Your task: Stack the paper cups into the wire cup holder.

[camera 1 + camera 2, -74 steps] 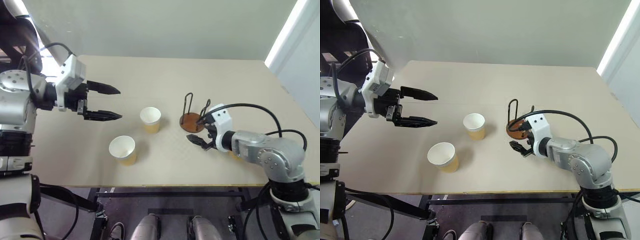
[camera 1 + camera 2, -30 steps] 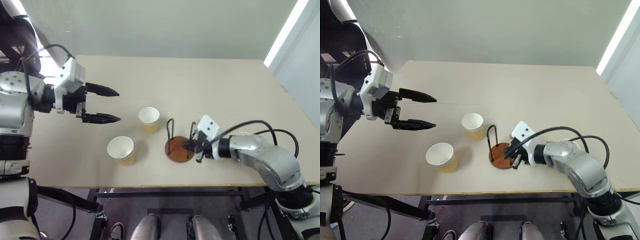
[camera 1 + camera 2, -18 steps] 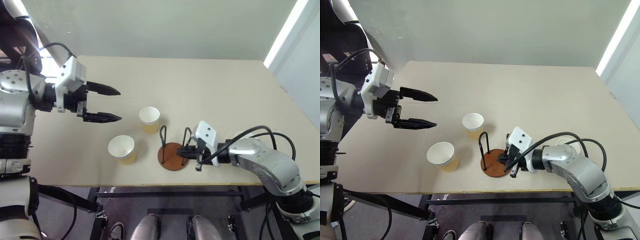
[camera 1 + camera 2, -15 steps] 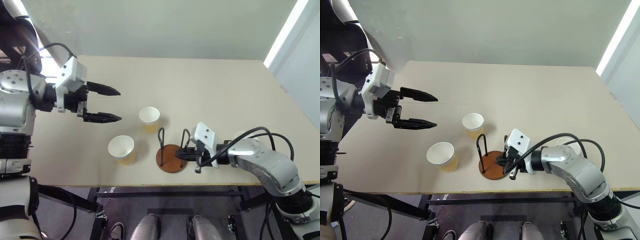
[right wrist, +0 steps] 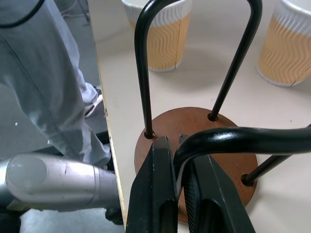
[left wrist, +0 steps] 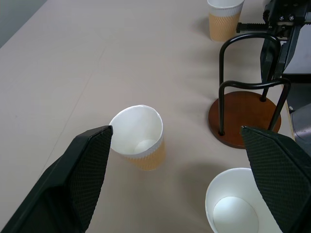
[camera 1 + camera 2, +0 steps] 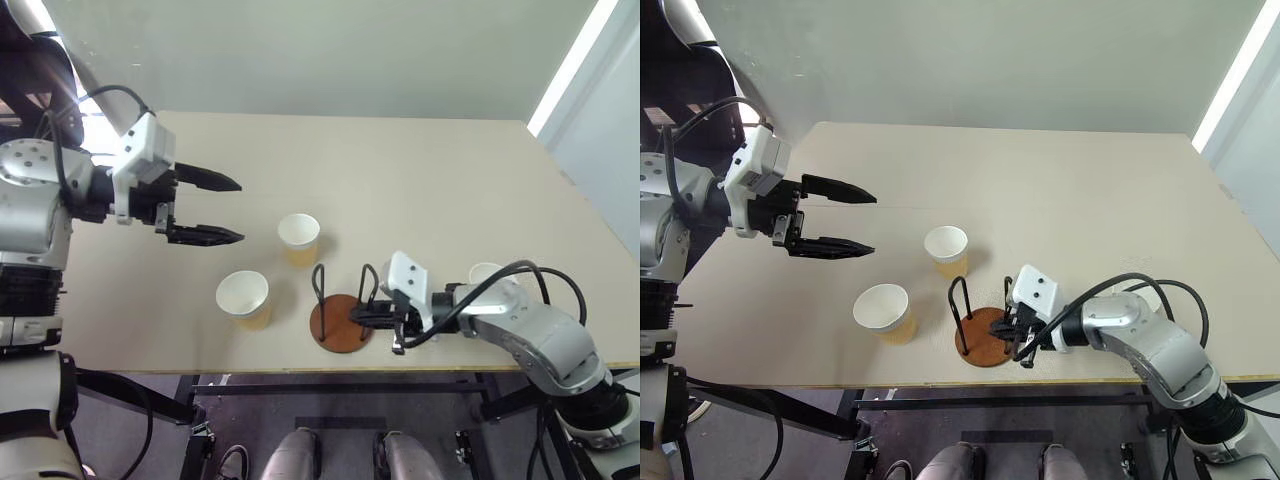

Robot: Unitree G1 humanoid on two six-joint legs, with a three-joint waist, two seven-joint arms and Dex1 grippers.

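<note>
Pinching one black loop of the wire cup holder point(image 7: 340, 321) at lower centre, the right gripper point(image 7: 372, 315) had its fingers pressed together on the wire. Left gripper point(image 7: 218, 208) hovered at upper left, fingers spread — two paper cups point(image 7: 299, 239) point(image 7: 243, 298) stood between, a third point(image 7: 484, 272) at right.

paper cups point(image 6: 139, 138): we are seeing tan paper with a wavy ribbed outside, matt, and a smooth white inside
wire cup holder point(image 5: 194, 160): we are looking at a reddish-brown wooden disc, smooth with a soft sheen, carrying loops of glossy black metal wire
table point(image 7: 420, 180): we are seeing a pale beige top, matt and smooth
left gripper point(image 6: 180, 179): we are noticing black plastic fingers with fine cross-hatched pads
right gripper point(image 5: 177, 194): we are seeing smooth black fingers, slightly shiny
arm casings point(image 7: 530, 330): we are seeing brushed silver metal with white plastic blocks
</note>
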